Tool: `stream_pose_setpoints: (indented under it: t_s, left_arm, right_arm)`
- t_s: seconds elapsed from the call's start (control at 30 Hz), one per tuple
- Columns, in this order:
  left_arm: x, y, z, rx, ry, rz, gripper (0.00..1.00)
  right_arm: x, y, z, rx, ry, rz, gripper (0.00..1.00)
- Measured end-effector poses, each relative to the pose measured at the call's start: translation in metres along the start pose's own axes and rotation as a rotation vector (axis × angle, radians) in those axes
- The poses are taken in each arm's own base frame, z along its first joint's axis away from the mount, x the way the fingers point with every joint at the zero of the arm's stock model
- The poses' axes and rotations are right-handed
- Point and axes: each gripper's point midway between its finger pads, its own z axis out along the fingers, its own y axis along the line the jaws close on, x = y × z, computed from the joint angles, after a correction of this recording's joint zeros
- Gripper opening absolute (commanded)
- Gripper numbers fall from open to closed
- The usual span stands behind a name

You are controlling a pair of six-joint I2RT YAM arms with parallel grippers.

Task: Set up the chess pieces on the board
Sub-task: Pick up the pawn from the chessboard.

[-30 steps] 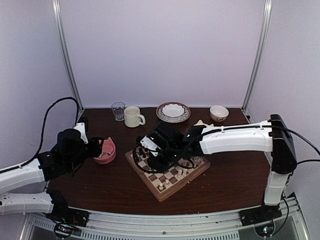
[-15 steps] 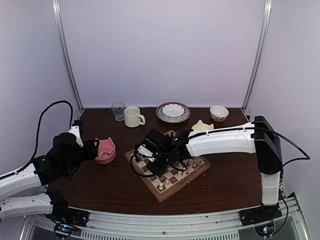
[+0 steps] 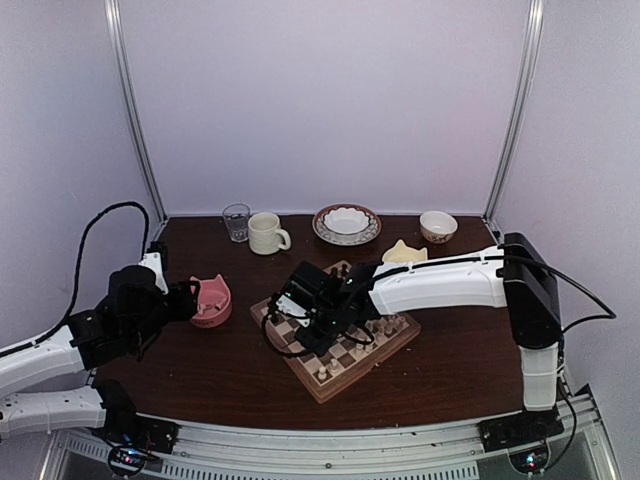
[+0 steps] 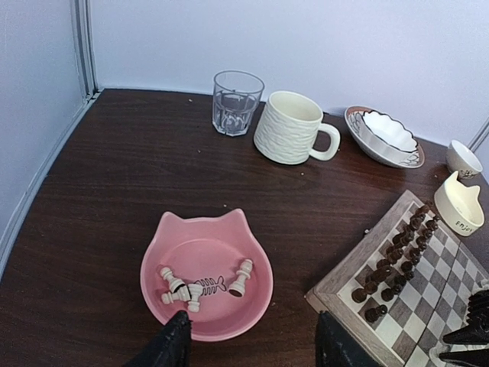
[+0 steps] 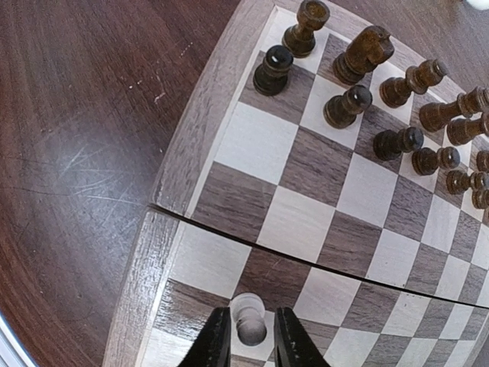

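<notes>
The board [image 3: 372, 364] lies mid-table with dark pieces [image 5: 348, 107] lined up along its far side. Reaching over the board's left part, my right gripper [image 5: 248, 338] is closing on a cream-white pawn [image 5: 246, 319] that stands on a square near the left rim [image 5: 195, 130]. A few more chess pieces [image 3: 324, 372] stand on the board's near side. A pink cat-shaped dish [image 4: 157, 260] holds several cream-white chess pieces [image 4: 241, 277] lying loose. My left gripper [image 4: 252, 340] hangs open just above the dish's near edge, with nothing between its fingers.
Along the back stand a glass [image 3: 236, 220], a cream mug [image 3: 266, 233], a patterned bowl on a plate [image 3: 346, 223] and a small bowl [image 3: 437, 226]. A cream cat-shaped dish [image 3: 403, 252] sits behind the board. Black cables loop under the right wrist.
My right arm has lowered toward the board and its jaws have narrowed onto the pawn. The left arm has drawn back a little from the pink dish and its jaws have widened.
</notes>
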Motion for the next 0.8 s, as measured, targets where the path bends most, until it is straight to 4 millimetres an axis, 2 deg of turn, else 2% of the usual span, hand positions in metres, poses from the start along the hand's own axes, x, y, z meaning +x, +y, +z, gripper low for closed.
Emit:
stream_pose_setpoints:
  t_s: [0.47,0.8]
  left_arm:
    - [-0.0040,-0.0001,-0.0026,0.006,-0.016,-0.009,0.56]
    - [-0.0008,0.0014,-0.0025,0.005,-0.013,-0.008,0.56]
  right_arm:
    - [0.0008,-0.0022,0.0000,0.013,0.003,0.000,0.12]
    - [0.0024,-0.0050,-0.0008,0.028,0.003,0.000,0.12]
